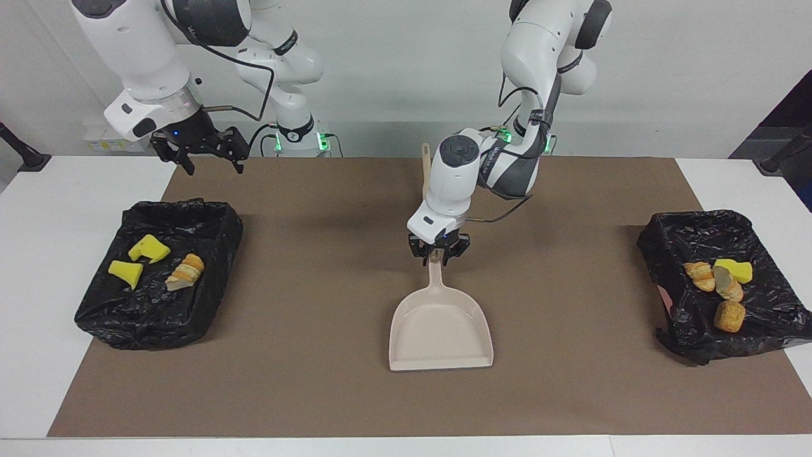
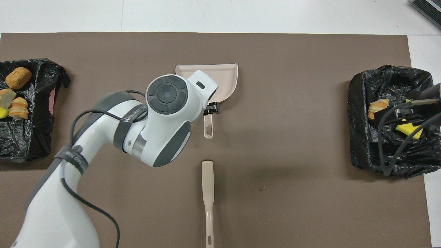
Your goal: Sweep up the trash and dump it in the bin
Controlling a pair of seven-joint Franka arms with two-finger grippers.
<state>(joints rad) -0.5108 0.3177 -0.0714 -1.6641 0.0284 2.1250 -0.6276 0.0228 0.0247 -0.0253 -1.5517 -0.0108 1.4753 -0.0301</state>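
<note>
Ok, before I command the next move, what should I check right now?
1. Trash off the mat: ok, every scrap lies in one of the two black-lined bins.
2. Dustpan emptied: ok, nothing in it.
3. Dustpan set down: ok, it lies flat on the mat.
4. Left gripper let go of the dustpan handle: cannot tell; it is right at the handle's end.
5. Brush free: ok, on the mat nearer to the robots than the dustpan, apart from it.
6. Right gripper out of the way: ok, open, waiting up at the right arm's end.
</note>
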